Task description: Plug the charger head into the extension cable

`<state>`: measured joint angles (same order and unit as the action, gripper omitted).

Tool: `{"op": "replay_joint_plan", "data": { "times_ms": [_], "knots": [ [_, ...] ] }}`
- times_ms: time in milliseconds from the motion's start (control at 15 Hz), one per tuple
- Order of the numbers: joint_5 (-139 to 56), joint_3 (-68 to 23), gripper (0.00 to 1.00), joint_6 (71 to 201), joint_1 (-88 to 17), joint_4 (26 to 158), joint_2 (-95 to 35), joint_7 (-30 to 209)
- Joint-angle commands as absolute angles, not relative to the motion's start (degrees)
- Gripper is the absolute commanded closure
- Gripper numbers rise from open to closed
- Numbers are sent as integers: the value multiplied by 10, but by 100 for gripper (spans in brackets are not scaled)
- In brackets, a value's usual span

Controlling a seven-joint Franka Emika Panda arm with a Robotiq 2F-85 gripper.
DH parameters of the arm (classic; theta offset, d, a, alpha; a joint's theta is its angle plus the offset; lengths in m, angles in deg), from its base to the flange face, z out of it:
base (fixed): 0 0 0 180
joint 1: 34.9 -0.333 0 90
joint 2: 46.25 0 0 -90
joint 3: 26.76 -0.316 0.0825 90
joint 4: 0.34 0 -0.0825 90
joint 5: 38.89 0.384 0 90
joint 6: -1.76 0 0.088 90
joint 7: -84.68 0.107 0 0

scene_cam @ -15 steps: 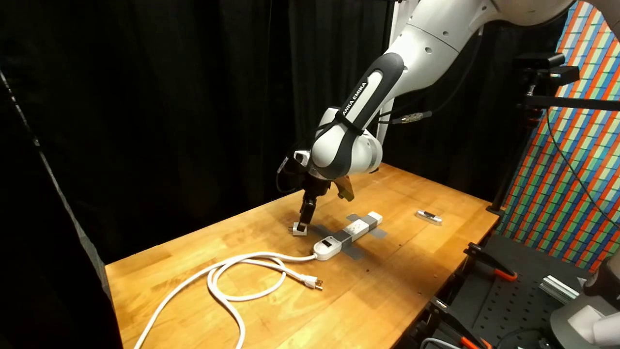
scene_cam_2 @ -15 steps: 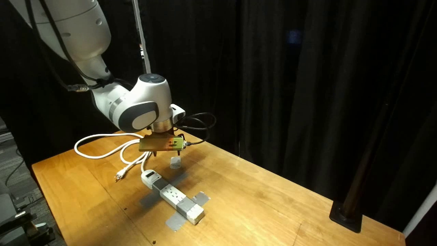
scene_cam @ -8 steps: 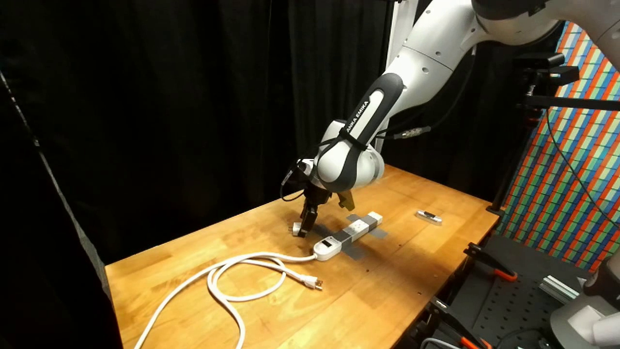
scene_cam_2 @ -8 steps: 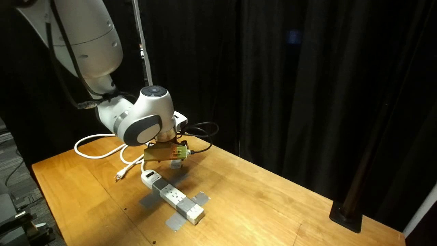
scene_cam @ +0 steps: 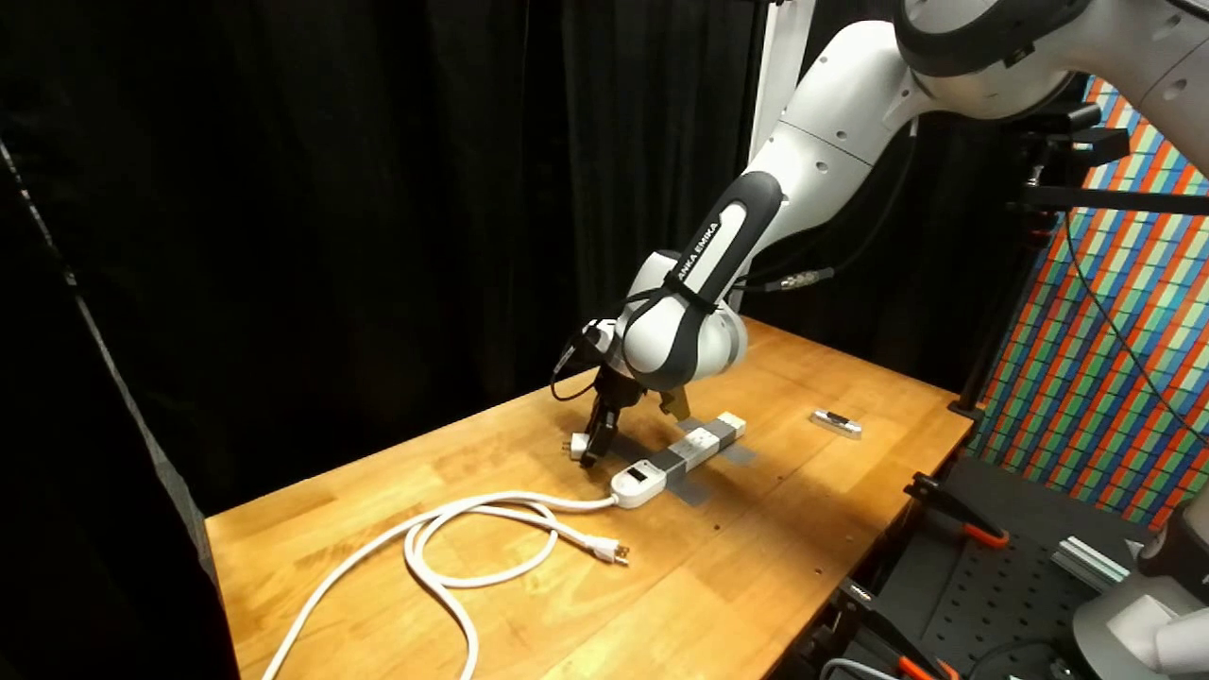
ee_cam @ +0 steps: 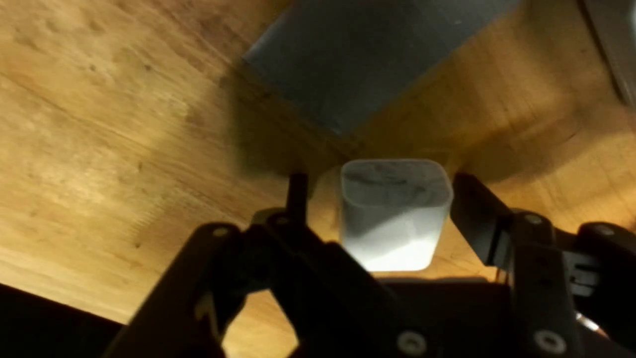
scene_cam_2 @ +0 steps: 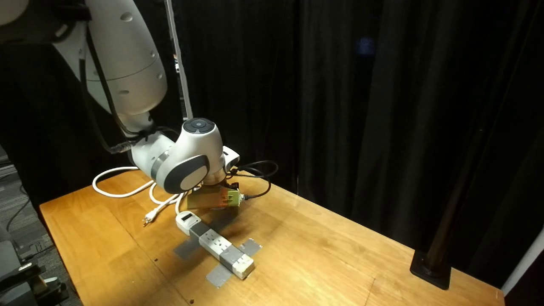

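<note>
The charger head (scene_cam: 577, 447), a small white block, sits on the table with its prongs pointing away from the socket bar. In the wrist view the charger head (ee_cam: 395, 219) stands between my two fingers. My gripper (ee_cam: 380, 186) is open around it, low over the table. A gap shows at the left finger; the right finger is very close, and I cannot tell if it touches. The extension cable's white socket bar (scene_cam: 638, 484) lies beside the gripper, its outlets facing up; it also shows in an exterior view (scene_cam_2: 214, 242). There the charger head is mostly hidden behind the gripper.
Grey tape (scene_cam_2: 219, 275) holds the socket bar to the wooden table (scene_cam: 737, 586). The white cord (scene_cam: 359, 548) loops at one end, with its own plug (scene_cam: 607, 549) nearby. A small silver and dark item (scene_cam: 836, 423) lies past the bar. A black post base (scene_cam_2: 430, 270) stands at a corner.
The arm has come down, and the open fingers have lowered from above to around the charger head. The charger head and the socket bar look unmoved.
</note>
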<state>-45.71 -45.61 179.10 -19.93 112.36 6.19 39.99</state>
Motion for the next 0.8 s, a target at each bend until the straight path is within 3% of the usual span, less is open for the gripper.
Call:
{"op": "replay_joint_plan", "data": {
  "times_ms": [0, 200, 733],
  "knots": [
    [-484, -465, 58, 1797, -186, 1101, 84, 417],
    [-496, -445, 77, 1758, -198, 1105, 66, 428],
    [-539, -314, 77, 1504, -304, 1147, -93, 479]
  ]
}}
